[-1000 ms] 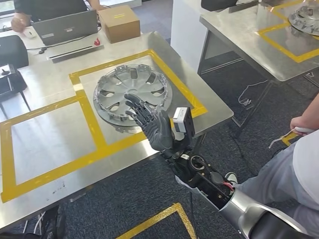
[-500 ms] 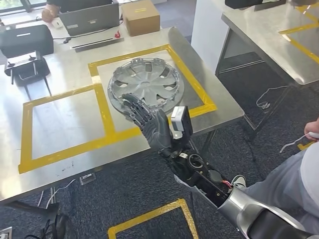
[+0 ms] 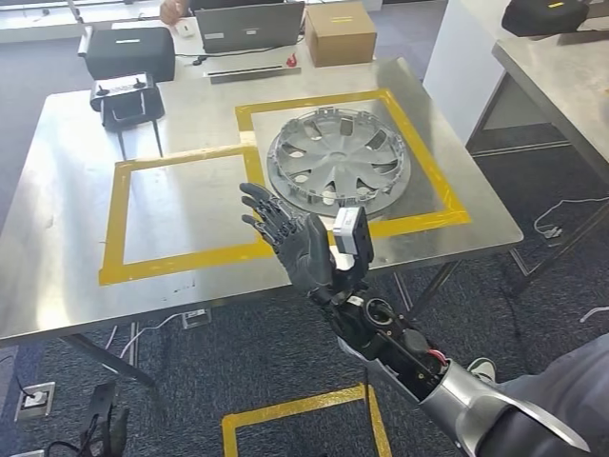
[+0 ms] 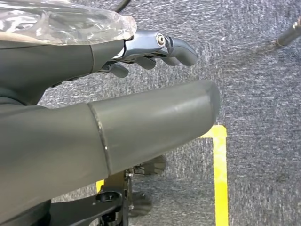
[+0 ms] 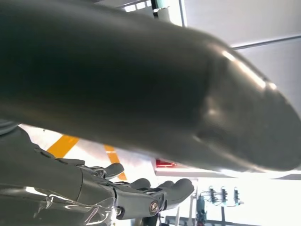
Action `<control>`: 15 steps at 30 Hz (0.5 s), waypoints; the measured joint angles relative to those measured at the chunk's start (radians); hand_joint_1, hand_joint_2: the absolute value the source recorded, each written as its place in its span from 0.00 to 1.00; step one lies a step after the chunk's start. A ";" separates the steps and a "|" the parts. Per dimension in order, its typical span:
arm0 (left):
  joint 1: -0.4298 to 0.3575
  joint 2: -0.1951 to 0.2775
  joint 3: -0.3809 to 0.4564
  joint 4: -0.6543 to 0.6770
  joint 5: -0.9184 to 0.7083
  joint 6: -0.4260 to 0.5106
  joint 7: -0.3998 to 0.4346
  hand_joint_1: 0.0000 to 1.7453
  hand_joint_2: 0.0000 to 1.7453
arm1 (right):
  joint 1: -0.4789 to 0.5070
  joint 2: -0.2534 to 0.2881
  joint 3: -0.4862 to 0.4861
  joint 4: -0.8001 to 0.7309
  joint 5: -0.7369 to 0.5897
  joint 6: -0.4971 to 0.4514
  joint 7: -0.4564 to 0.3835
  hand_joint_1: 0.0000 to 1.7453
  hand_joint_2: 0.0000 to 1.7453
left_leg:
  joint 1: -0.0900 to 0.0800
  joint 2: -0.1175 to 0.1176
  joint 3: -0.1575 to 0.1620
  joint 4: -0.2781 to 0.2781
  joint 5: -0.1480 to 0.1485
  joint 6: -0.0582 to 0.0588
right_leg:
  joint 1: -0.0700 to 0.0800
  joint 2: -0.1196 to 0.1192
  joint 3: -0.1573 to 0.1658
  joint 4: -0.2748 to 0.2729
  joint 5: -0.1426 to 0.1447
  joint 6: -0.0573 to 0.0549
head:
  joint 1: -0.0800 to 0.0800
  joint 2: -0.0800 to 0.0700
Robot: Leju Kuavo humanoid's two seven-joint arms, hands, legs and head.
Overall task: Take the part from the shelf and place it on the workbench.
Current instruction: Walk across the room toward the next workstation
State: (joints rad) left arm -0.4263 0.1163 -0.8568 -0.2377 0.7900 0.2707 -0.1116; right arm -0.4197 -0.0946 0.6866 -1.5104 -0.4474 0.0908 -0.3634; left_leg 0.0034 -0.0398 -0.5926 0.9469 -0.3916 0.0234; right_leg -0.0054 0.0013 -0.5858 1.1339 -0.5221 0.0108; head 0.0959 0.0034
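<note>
Head view: the silver multi-spoke plastic wheel cover (image 3: 338, 162) lies flat on the brushed-metal tabletop (image 3: 65, 238), inside the right-hand rectangle of yellow tape (image 3: 423, 157); a second yellow tape rectangle (image 3: 115, 219) adjoins it on the left. The wheel cover is touched by neither hand.

The right hand (image 3: 291, 238) is raised in front of the near edge of the tabletop, palm facing left, its dark fingers (image 3: 262, 209) spread apart and extended, holding nothing. A small white-and-black camera block (image 3: 352, 236) sits at the wrist, and the silver forearm (image 3: 466, 405) enters from the lower right.

Right wrist view: the right hand (image 5: 117, 197) appears with fingers (image 5: 174, 190) stretched out and unclenched, the thick grey thumb (image 5: 160, 89) crossing the frame.

Left wrist view: the left hand (image 4: 106, 108) hangs over dark grey carpet (image 4: 255, 84) marked with a yellow tape line (image 4: 220, 183); its fingers (image 4: 177, 49) are loosely extended and grasp nothing.

Far side of the tabletop: a black case (image 3: 129, 52), a black handheld controller on a stand (image 3: 126, 95), a grey laptop (image 3: 247, 24), a brown cardboard box (image 3: 341, 33) and a small red object (image 3: 291, 60). A person's hand (image 3: 172, 9) rests near the far edge. Grey trousers of a second person (image 3: 567, 386) show at lower right.
</note>
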 joint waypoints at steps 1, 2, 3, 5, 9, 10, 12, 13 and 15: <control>0.000 0.000 0.000 0.000 0.000 -0.001 -0.001 0.00 0.00 | -0.002 0.000 -0.001 0.000 0.001 -0.008 0.009 0.00 0.00 | -0.001 -0.005 -0.001 0.000 0.002 -0.003 | 0.002 0.007 0.037 -0.073 0.031 -0.006 | 0.000 0.000; -0.001 0.001 0.000 0.000 0.000 -0.002 -0.001 0.00 0.00 | -0.004 0.000 -0.003 0.000 0.002 -0.017 0.018 0.00 0.00 | -0.002 -0.010 -0.003 0.001 0.006 -0.007 | 0.003 0.012 0.063 -0.130 0.052 -0.010 | 0.000 0.000; 0.000 0.001 0.000 0.000 0.000 -0.002 -0.002 0.00 0.00 | -0.006 0.000 -0.003 0.000 0.002 -0.025 0.024 0.00 0.00 | -0.001 -0.013 -0.007 0.002 0.009 -0.012 | 0.006 0.017 0.077 -0.163 0.061 -0.012 | 0.000 0.000; 0.001 0.004 0.000 0.000 -0.001 -0.001 -0.003 0.00 0.00 | -0.007 0.000 -0.004 0.000 0.003 -0.039 0.033 0.00 0.00 | -0.001 -0.016 -0.015 0.000 0.020 -0.026 | 0.007 0.017 0.083 -0.179 0.063 -0.014 | 0.002 0.000; -0.001 0.006 0.000 0.000 -0.008 0.005 -0.003 0.00 0.00 | -0.007 0.000 -0.008 -0.001 0.005 -0.072 0.045 0.00 0.00 | 0.000 0.013 -0.066 0.106 -0.058 -0.043 | -0.004 0.002 0.079 -0.210 0.087 -0.029 | -0.012 0.000; -0.002 0.005 0.000 0.000 -0.009 0.005 -0.003 0.00 0.00 | -0.006 0.000 -0.008 -0.001 0.006 -0.080 0.049 0.00 0.00 | 0.001 0.021 -0.095 0.179 -0.100 -0.047 | -0.003 0.000 0.071 -0.210 0.092 -0.032 | -0.016 0.000; -0.002 0.005 0.000 0.000 -0.011 0.004 -0.003 0.00 0.00 | -0.002 0.000 -0.009 -0.001 0.008 -0.093 0.054 0.00 0.00 | 0.005 0.027 -0.137 0.293 -0.149 -0.054 | -0.002 -0.006 0.054 -0.207 0.102 -0.032 | -0.018 0.000; -0.001 0.004 0.000 0.000 -0.011 0.004 -0.003 0.00 0.00 | 0.000 0.000 -0.009 -0.001 0.008 -0.100 0.057 0.00 0.00 | 0.008 0.028 -0.131 0.299 -0.146 -0.056 | -0.002 -0.008 0.046 -0.204 0.105 -0.030 | -0.019 0.000; -0.001 0.005 0.000 0.000 -0.012 0.001 -0.002 0.00 0.00 | 0.004 0.000 -0.010 -0.003 0.007 -0.111 0.062 0.00 0.00 | 0.012 0.034 -0.057 0.191 -0.098 -0.058 | -0.003 -0.013 0.034 -0.198 0.111 -0.026 | -0.019 0.000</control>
State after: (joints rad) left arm -0.4275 0.1210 -0.8568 -0.2377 0.7775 0.2713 -0.1139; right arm -0.4156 -0.0946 0.6764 -1.5138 -0.4403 -0.0206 -0.3012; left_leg 0.0156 -0.0063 -0.6495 1.1382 -0.4896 -0.0347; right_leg -0.0080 -0.0119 -0.5518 0.9358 -0.4112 -0.0147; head 0.0769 0.0034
